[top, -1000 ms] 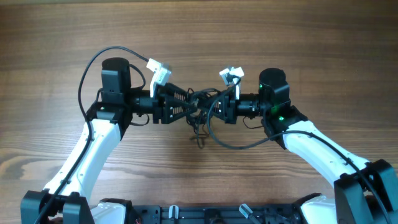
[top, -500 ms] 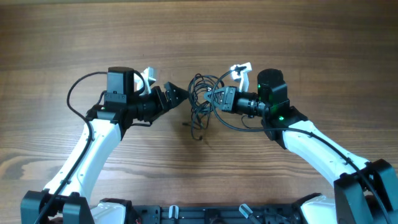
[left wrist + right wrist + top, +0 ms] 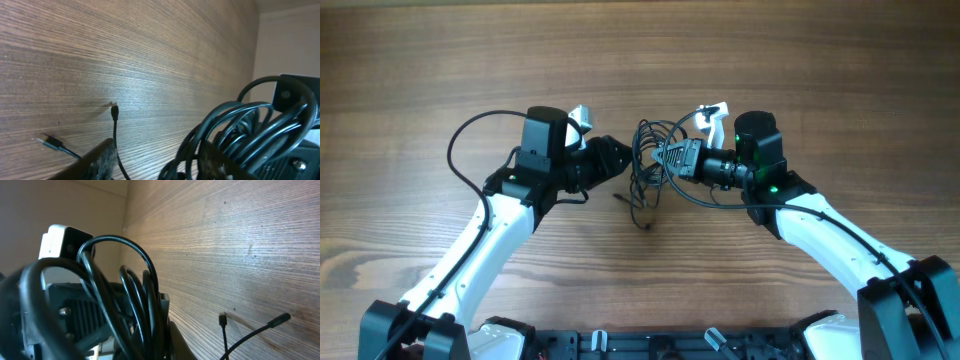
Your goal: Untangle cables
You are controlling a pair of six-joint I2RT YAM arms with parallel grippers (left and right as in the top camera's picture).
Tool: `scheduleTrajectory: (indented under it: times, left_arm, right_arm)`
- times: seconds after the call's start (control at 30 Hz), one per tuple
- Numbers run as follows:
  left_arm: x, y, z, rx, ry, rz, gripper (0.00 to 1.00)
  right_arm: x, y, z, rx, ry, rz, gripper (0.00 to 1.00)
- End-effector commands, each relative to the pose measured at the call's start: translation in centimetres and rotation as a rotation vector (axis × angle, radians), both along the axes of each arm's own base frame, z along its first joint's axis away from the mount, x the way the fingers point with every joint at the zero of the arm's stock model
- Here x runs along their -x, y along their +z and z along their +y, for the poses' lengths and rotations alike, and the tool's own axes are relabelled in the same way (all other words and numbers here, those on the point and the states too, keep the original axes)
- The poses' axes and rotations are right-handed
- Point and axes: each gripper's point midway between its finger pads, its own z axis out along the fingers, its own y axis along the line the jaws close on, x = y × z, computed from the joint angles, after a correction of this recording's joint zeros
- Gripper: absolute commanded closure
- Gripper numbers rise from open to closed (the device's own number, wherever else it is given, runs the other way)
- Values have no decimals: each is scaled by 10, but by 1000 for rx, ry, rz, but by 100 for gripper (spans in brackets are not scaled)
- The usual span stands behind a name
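Wooden table; right pincer pinching cables; left pincer spread.

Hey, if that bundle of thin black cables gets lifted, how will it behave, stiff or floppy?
Probably floppy: the cables curl in loose loops and strands trail down to the table. Likely light, being so thin. Loops may snag each other, since they overlap at the right gripper.
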Motion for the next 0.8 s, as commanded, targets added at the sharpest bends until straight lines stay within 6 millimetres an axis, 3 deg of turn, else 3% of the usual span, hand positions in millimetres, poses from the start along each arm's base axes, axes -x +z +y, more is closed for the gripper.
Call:
scheduleTrajectory:
  times: [0.0,0.13,0.33,0.5,0.67,0.77]
  left_arm:
    - [-4,2,3,-41,23,-30,56]
    - [-8,-13,28,-91,194,72,51]
    - [-9,4,4,-3,101,15,44]
    - [-2,6,-14,-8,31,-24,43]
    - [4,-13,-28,-72,-11,-13,44]
    - [4,-30,-28,-92,7,38,50]
  right_arm:
    - [-2,2,3,4,-1,-11,96]
    - [-3,1,3,7,-4,-9,96]
    - [-4,-14,-6,62,-57,41,95]
    - [-3,-14,-5,59,-51,47,96]
    - [4,-11,0,35,-6,53,96]
    - [7,-10,1,24,14,61,96]
